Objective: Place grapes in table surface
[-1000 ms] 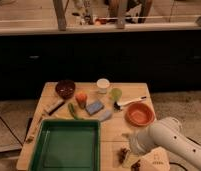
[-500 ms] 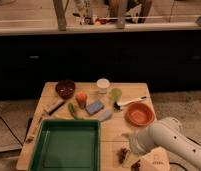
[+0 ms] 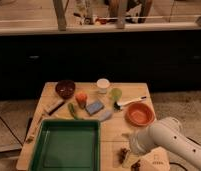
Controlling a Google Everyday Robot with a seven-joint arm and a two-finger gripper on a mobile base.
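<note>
**Grapes close to the front edge**

Dark cabinets stand behind the tabletop [image 3: 114, 131]. Just right of the green tray [image 3: 64, 147], at the front edge, lie the grapes [image 3: 125, 152]. The tool [image 3: 135, 164] sits just beside them, between tray and pale box [image 3: 156, 160]; whether it grips anything cannot be told. A nudge could roll them off; open room lies behind, toward the orange bowl [image 3: 140, 114].

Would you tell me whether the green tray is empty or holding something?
Empty: the green tray shows only bare floor. The gripper is beside it.
</note>
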